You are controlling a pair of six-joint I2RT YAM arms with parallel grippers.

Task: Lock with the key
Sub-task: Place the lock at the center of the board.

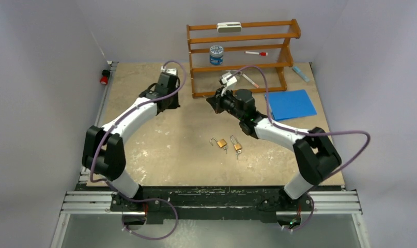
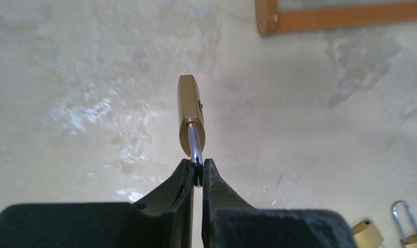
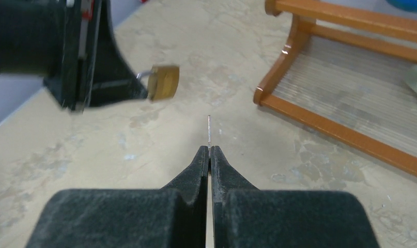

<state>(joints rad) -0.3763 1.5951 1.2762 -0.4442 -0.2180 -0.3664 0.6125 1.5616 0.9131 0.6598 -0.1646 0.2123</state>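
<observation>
In the overhead view, the left gripper sits left of centre and the right gripper faces it from just beside the wooden rack. Two spare padlocks lie side by side on the worktop below the middle of the frame. A blue sheet lies at the right. The rack carries a blue-lidded jar and a red-capped marker.

From the left wrist, we see the left gripper with its jaws pinched narrow on the steel shackle of a brass padlock. The lock body points away up the frame, clear of the worktop. The spare padlocks show in the lower right corner.

From the right wrist, the right gripper has its jaws pressed together on a key, seen edge-on as a thin silvery blade pointing up the frame. The held padlock hangs at upper left, apart from the key tip, with the rack at the right.
</observation>
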